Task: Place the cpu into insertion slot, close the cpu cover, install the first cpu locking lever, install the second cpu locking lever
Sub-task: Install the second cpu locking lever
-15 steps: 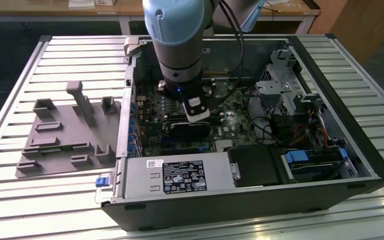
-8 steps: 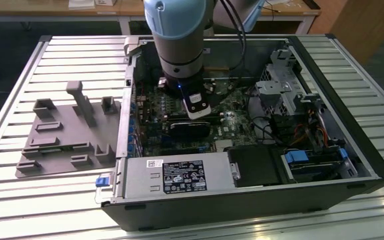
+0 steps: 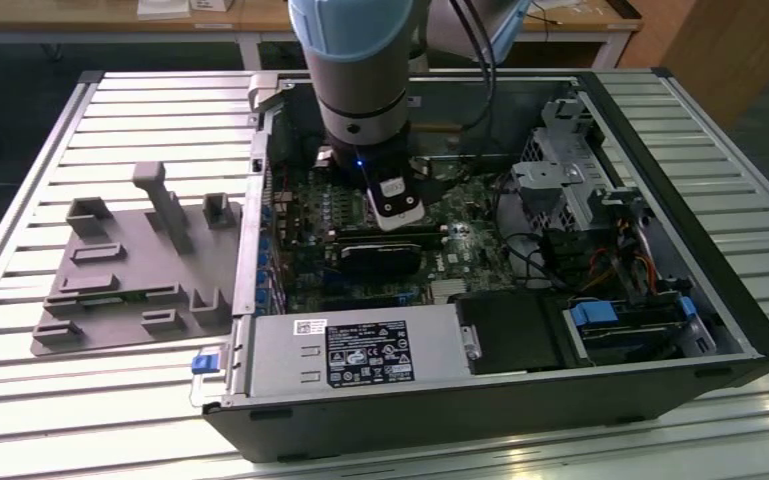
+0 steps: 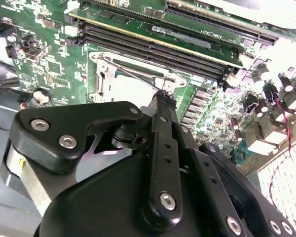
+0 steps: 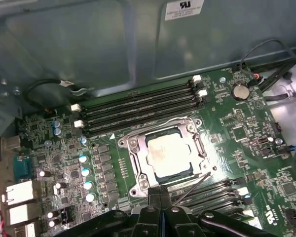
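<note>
Item: open black desktop computer case, lying on its side on the slatted metal desk, green motherboard exposed.

Cpu: small flat square chip with a silver-grey metal top, seated in the insertion slot, a square socket with a silvery metal rim in the middle of the board, between two banks of long black memory slots. Placement judged done.

Cpu cover: thin silvery square metal frame, lying flat around the chip with the chip showing through its window. Closing judged done.

Locking levers: one thin wire lever stands out slantwise from the socket corner nearest the gripper, judged not yet latched; in the second wrist view another thin wire runs across the socket area (whether latched cannot be told). Both lever steps judged outstanding or unconfirmed.

Gripper: black, two-fingered, fingers pressed together with nothing visibly between them, tips just at the socket edge beside the raised lever; its black linkage also seen in the second wrist view.

Also present: grey moulded parts tray on the desk, beside the case on the exterior view's left.
</note>
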Motion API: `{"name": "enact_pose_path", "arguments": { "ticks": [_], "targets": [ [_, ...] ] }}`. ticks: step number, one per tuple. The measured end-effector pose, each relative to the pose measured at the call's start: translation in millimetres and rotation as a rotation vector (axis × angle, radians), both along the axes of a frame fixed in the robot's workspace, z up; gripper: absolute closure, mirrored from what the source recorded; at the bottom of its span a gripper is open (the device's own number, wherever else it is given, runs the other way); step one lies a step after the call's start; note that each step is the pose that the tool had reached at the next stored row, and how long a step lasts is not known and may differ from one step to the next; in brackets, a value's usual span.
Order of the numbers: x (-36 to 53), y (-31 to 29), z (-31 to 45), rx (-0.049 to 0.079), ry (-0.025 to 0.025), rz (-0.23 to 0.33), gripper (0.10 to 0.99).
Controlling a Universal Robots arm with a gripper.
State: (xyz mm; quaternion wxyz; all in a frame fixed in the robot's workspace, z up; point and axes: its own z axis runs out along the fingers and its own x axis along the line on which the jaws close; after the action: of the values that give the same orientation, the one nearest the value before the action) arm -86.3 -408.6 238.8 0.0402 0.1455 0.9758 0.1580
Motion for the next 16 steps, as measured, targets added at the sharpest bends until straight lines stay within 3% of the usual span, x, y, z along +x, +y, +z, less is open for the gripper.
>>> {"name": "enact_pose_path", "arguments": {
  "ticks": [6, 10, 16],
  "targets": [
    [0.0, 0.3, 10.3, -0.001, -0.0002, -0.003, 0.984],
    [0.0, 0.4, 13.1, -0.006, -0.0005, -0.006, 0.984],
    [4.7, 0.3, 13.5, -0.064, 0.0013, -0.022, 0.984]
  ]
}}
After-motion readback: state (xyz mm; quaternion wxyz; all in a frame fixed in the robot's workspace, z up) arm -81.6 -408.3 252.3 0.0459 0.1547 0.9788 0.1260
